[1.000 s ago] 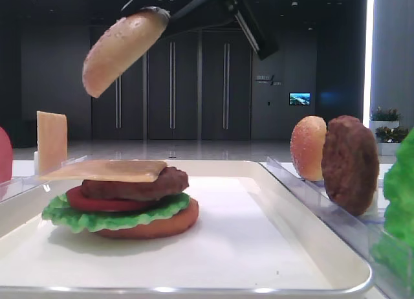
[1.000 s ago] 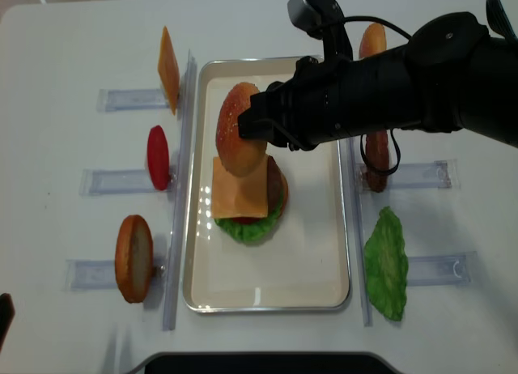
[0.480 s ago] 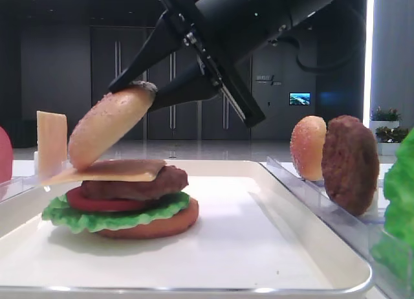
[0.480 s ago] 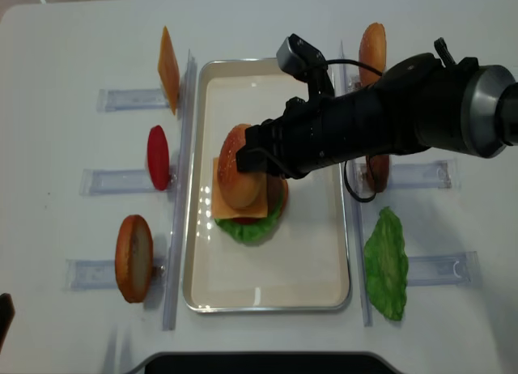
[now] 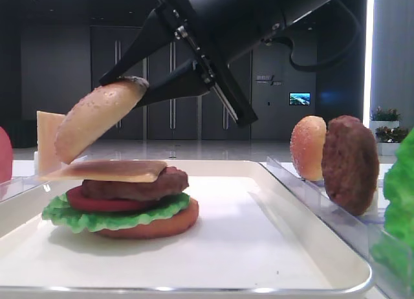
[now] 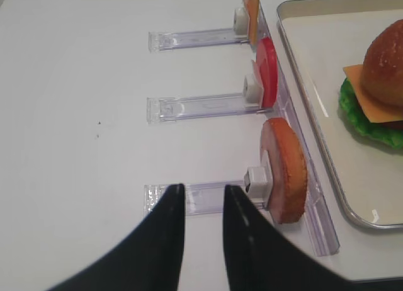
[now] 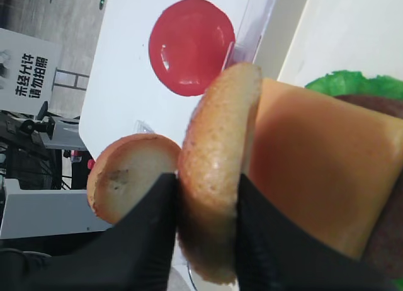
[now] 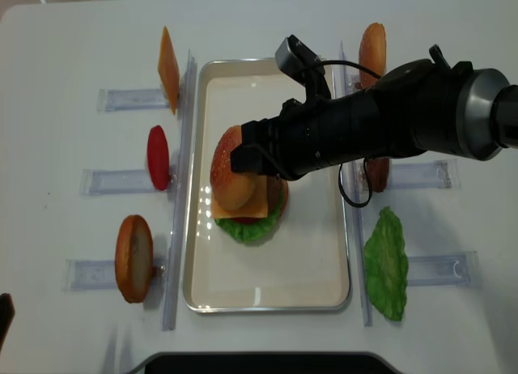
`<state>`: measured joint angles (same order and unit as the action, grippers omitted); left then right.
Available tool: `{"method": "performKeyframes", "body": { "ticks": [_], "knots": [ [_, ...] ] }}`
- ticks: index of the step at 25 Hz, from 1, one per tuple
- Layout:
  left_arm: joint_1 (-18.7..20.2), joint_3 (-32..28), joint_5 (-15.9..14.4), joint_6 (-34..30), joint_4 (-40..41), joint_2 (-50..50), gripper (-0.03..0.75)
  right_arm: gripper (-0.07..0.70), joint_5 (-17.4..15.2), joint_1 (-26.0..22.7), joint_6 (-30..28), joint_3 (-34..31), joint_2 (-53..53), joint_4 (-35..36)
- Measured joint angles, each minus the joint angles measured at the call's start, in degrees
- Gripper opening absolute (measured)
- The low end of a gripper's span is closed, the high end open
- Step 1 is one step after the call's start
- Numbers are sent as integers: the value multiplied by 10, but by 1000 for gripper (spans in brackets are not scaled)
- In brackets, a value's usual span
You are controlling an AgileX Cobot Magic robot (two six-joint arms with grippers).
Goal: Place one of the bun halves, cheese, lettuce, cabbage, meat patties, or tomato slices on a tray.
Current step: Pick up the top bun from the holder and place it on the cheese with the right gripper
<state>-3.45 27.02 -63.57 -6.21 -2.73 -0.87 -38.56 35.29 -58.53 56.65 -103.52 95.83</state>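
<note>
The left gripper (image 6: 200, 199) waits at the table's near left edge, jaws slightly parted, holding nothing; on the tray (image 8: 316, 265) the right gripper (image 8: 247, 158), clamped on the bun top (image 8: 230, 170), has dropped from well above to tilt over the cheese (image 8: 257, 202), its lower edge about touching; release looks close.

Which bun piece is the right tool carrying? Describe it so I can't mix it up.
Start at the white tray and find the stacked burger on it. The sesame bun top is tilted over the cheese, pinched in the right tool. Unlike the bun halves in the side racks, it is held up.
</note>
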Motion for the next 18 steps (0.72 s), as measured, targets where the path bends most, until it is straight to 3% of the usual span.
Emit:
{"method": "performKeyframes", "body": {
  "ticks": [18],
  "knots": [
    [0,0,0,0,0,0,159,188,3,6,-25,0,0,9]
  ]
}}
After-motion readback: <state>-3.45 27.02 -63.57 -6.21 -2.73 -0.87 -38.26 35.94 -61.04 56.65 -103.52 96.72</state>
